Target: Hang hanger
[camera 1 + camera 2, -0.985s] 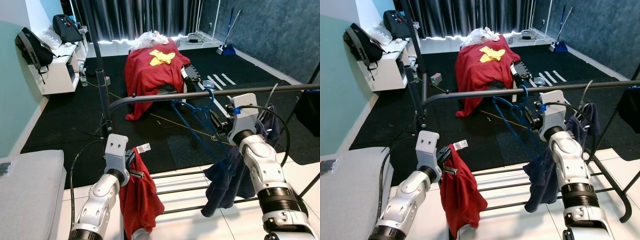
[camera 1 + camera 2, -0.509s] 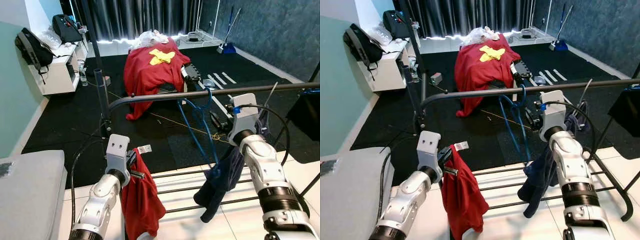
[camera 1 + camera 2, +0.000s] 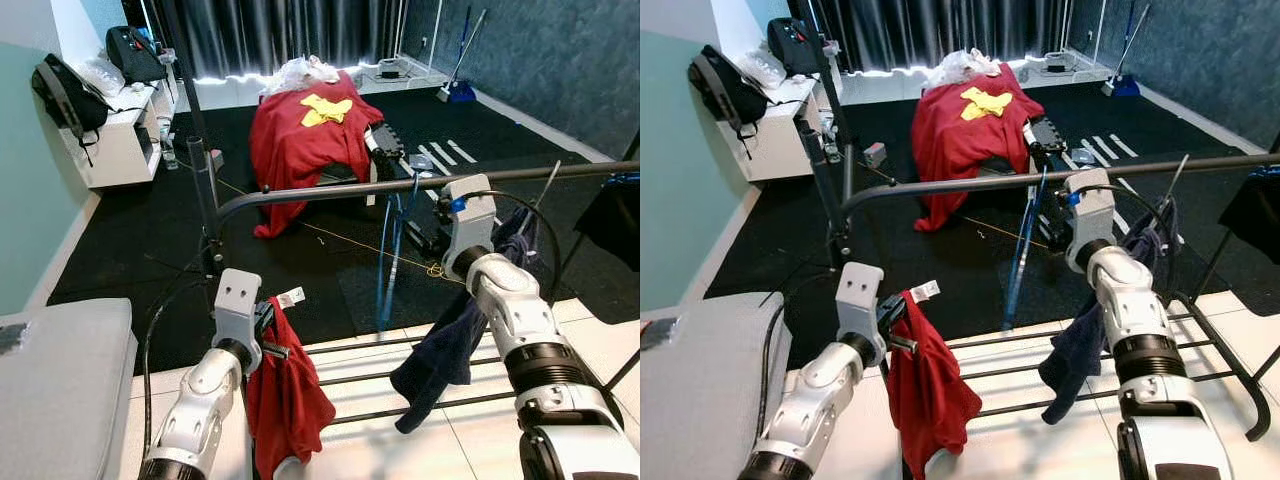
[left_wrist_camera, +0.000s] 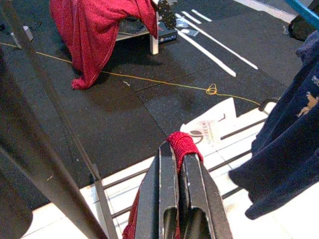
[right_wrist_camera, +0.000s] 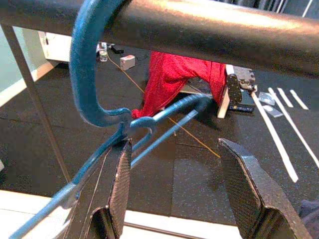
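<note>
Blue hanger (image 3: pixel 388 262): hook looped over black rail (image 3: pixel 330 192), body hanging edge-on, near vertical below it. Rail horizontal, curving down at its left end into an upright post.

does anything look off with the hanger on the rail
No. The blue hanger is hooked over the rail and hangs empty. The right gripper is open beside it.

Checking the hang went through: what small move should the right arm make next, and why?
Probably draw the right gripper straight back. Its fingers are open, and the blue hanger already hooks over the black rail, so nothing needs holding. The left gripper holds the red garment.
</note>
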